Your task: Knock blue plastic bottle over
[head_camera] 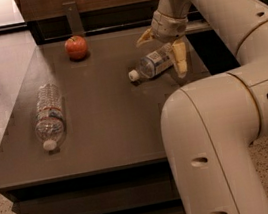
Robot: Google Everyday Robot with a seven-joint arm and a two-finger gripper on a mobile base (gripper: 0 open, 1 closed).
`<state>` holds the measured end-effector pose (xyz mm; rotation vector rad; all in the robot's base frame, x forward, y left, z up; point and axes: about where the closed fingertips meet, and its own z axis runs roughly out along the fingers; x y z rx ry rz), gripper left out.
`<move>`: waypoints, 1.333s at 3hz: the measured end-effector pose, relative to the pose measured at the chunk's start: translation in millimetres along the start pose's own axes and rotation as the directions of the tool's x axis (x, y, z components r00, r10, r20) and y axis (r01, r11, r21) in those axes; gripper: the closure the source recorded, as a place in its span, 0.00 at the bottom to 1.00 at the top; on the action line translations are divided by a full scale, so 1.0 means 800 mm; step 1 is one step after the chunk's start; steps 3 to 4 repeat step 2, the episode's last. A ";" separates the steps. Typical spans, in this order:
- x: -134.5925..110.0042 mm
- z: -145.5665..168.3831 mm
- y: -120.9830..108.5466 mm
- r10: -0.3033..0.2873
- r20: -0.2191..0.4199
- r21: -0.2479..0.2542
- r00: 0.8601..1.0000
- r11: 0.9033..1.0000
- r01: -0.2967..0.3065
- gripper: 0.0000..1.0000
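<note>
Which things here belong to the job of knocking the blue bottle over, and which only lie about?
For the job: blue plastic bottle, already lying on its side; tool, open, straddling it at the far right of the table.
Lying about: red apple, at the back; ribbed clear bottle, on its side near the left edge.

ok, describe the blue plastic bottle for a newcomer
On the dark table, go to the far right side, under the open gripper. The blue plastic bottle lies there, white cap pointing left. Its blue-and-white label separates it from the ribbed clear bottle at the left edge.
</note>
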<state>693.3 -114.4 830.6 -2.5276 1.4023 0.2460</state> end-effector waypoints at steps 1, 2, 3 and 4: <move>0.017 -0.017 0.004 0.043 -0.010 0.043 0.999 0.998 -0.043 0.00; 0.020 -0.013 -0.008 0.043 -0.018 0.071 0.999 0.997 -0.042 0.00; 0.020 -0.013 -0.008 0.043 -0.018 0.071 0.999 0.997 -0.042 0.00; 0.020 -0.013 -0.008 0.043 -0.018 0.071 0.999 0.997 -0.042 0.00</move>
